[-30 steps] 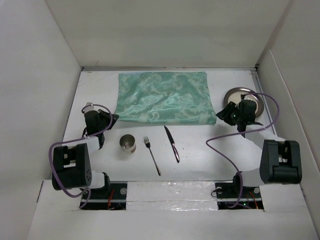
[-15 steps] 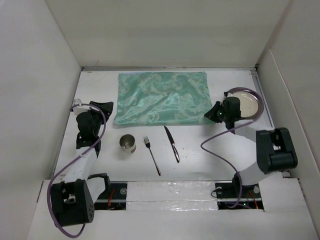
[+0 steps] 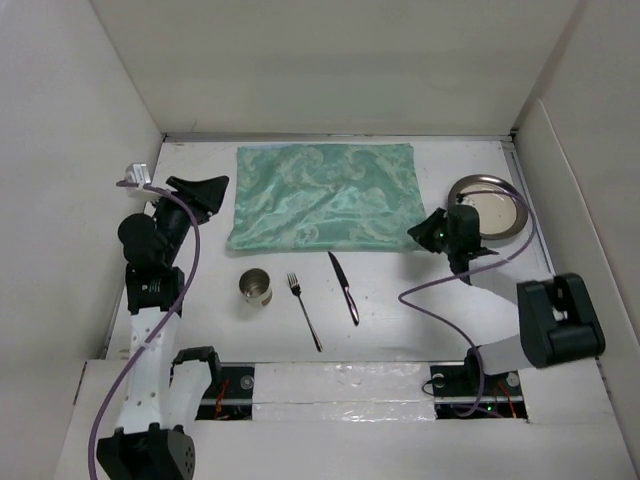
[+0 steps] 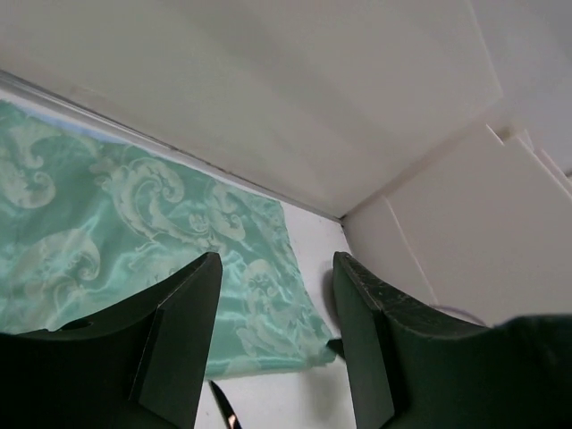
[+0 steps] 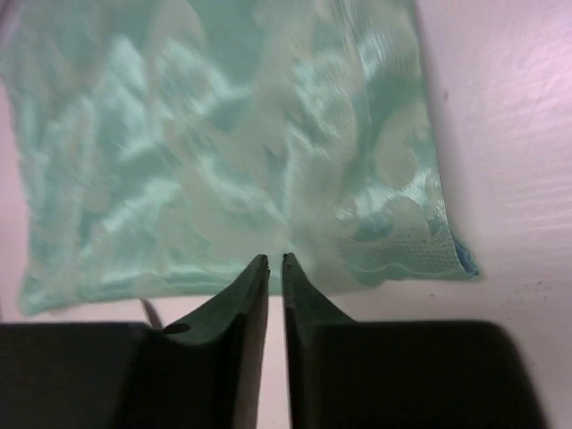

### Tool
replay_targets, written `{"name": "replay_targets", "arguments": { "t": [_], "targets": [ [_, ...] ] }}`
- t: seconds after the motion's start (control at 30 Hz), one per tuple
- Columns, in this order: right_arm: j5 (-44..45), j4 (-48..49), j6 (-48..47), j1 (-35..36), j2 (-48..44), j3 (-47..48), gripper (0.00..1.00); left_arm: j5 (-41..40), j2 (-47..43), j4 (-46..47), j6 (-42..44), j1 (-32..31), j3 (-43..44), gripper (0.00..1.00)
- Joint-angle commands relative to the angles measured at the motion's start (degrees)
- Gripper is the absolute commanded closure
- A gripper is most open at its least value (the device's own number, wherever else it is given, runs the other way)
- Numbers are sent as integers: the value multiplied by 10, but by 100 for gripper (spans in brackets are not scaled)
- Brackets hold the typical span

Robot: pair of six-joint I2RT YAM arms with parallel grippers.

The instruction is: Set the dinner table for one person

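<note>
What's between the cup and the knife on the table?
A fork, lying apart from both the cup and the knife; the top view shows it.

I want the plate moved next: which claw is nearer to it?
Right. The right claw sits just left of the plate, over the near right corner of the green mat; the left claw is far off, past the mat's left edge.

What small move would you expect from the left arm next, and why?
Probably keep the left gripper raised and clear of the green cloth mat's left edge: its jaws have just risen, half open, well above it, while the right gripper sits nearly shut at the mat's near right corner.
</note>
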Motion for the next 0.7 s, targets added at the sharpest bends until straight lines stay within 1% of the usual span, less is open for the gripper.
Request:
{"name": "replay_targets", "arguments": {
  "t": [0.0,0.03,0.07,0.1,0.13,0.2,0.23,0.27,0.3,0.33,0.4,0.47,0.5,0.53,0.57,0.6,0.63,0.67],
  "targets": [
    [92,-27,-21,-19,-102,28,79,75,-26,-36,49,0,23,51],
    [111,-43,-27,-27,-123,33,66,87,-28,-43,59,-13,24,53],
    [149,-73,-33,-37,-156,36,59,82,-32,-53,83,-24,24,54],
    [169,-84,-26,-62,-169,32,51,82,-32,-65,93,-35,18,55],
    [187,-88,-19,-80,-182,25,39,102,-32,-66,101,-42,10,60],
    [184,-88,-5,-132,-205,10,32,131,-33,-65,111,-42,-14,70],
    [165,-80,-3,-195,-209,-8,29,147,-34,-71,119,-42,-20,77],
    [140,-55,2,-229,-209,-17,28,152,-38,-78,125,-42,-26,81],
    [93,-47,7,-261,-201,-23,28,158,-38,-96,137,-42,-29,85],
    [71,-42,12,-315,-192,-26,27,173,-39,-103,146,-42,-29,86],
    [13,-28,25,-356,-149,-21,26,171,-33,-116,154,-65,-26,86],
    [-17,-2,35,-391,-114,-14,25,194,-24,-109,152,-65,-28,83],
    [-38,14,40,-391,-93,-12,25,198,-22,-109,151,-65,-26,80],
    [-88,36,46,-404,-23,15,24,207,-12,-109,153,-65,-25,70],
    [-89,36,46,-404,-23,15,24,207,-12,-109,153,-65,-24,69],
    [-100,45,50,-404,26,24,23,207,-8,-109,152,-65,-25,67],
    [-113,57,58,-404,51,31,23,212,-5,-110,150,-65,-26,61],
    [-139,91,76,-404,72,40,23,214,-2,-108,150,-65,-26,60]
  ]
}}
